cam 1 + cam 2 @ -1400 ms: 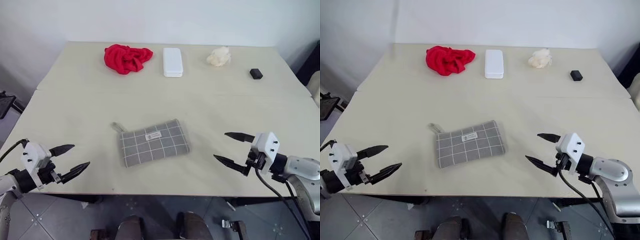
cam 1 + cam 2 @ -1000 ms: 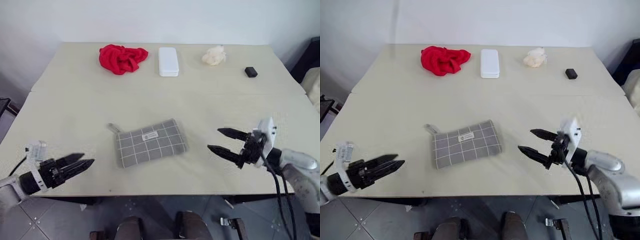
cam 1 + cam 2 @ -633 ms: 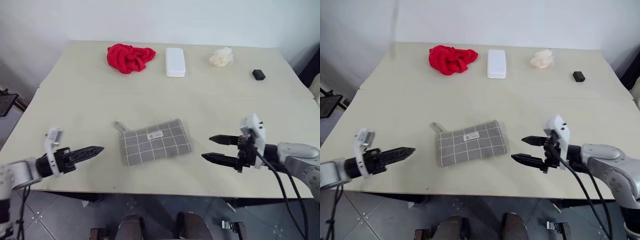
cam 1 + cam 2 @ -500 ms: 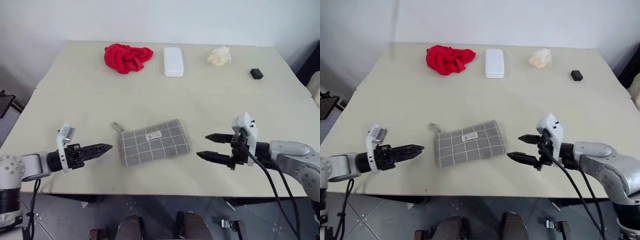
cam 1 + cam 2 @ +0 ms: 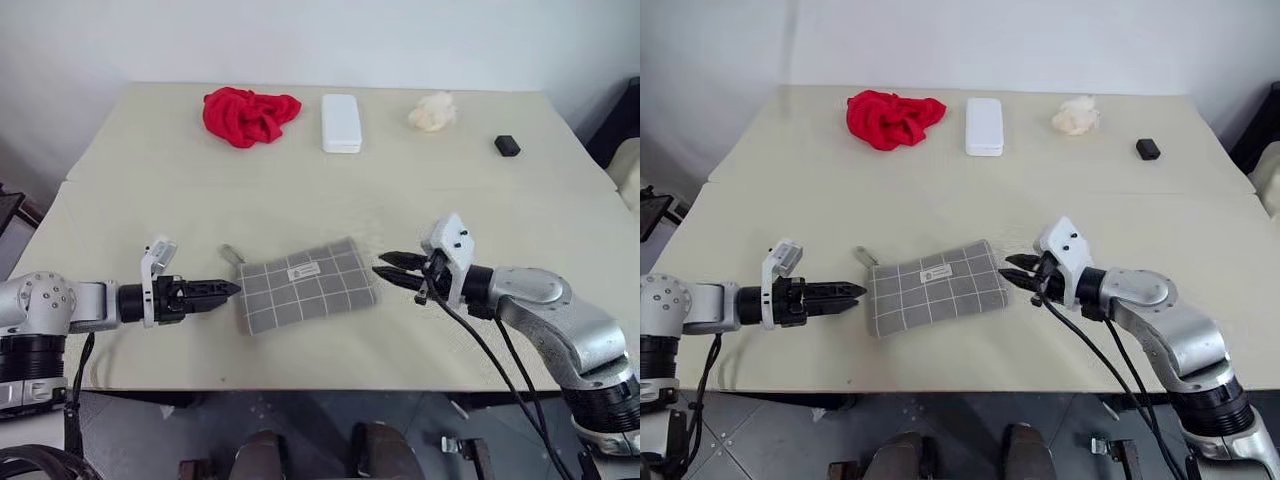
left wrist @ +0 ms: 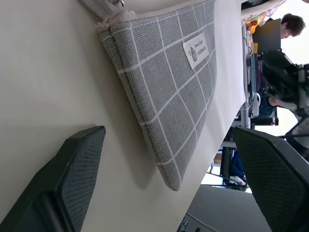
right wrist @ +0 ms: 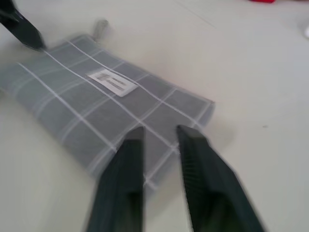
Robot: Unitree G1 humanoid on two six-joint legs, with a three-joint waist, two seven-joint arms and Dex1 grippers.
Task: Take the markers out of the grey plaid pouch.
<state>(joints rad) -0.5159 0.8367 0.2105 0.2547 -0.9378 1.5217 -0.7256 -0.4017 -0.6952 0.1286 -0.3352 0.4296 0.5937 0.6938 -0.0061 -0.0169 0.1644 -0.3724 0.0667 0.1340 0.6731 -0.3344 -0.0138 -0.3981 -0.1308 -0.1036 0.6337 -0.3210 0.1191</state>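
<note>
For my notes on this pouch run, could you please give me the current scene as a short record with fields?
pouch: grey plaid pouch flat on the table, closed, no markers out
left gripper: open, beside the pouch's zipper-tab end
right gripper: fingers nearly together, at the pouch's other end
far edge: red cloth, white case, crumpled pale lump, small black block

Woven cloth pouch [image 5: 308, 284] (matt); smooth table [image 5: 180, 190]

We see a beige table [image 5: 150, 190] bearing the grey plaid pouch [image 5: 305, 284] near its front, with a red cloth [image 5: 248, 113], white case [image 5: 341, 123], crumpled pale wad [image 5: 432, 112] and small black block [image 5: 507, 145] along the far edge
</note>
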